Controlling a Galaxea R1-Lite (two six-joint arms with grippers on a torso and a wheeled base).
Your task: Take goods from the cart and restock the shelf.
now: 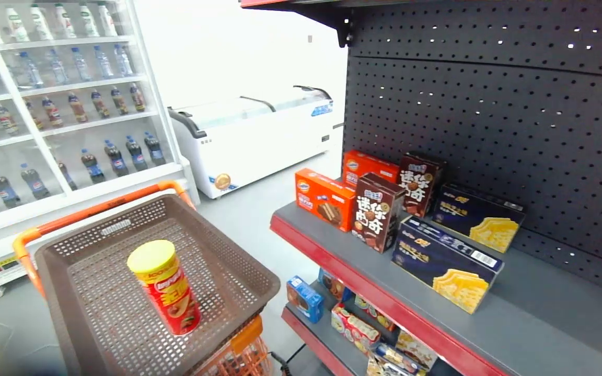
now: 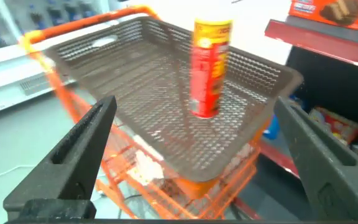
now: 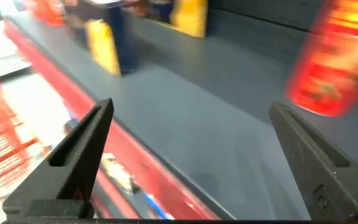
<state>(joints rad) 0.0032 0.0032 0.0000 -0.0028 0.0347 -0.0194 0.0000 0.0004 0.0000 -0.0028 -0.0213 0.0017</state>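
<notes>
Beside the half-filled shelf (image 1: 520, 318), the left gripper (image 2: 196, 104) gapes wide before the red can (image 1: 168, 287) in the cart (image 1: 238, 245); picking looks next, needing a centred close.

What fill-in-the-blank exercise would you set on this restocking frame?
1. The basket holds just ___ can.
2. Its lid is ___.
3. The left gripper, facing the can, is ___.
4. Beside the brown boxes are ___ navy boxes.
Missing words: one; yellow; open; two.
</notes>
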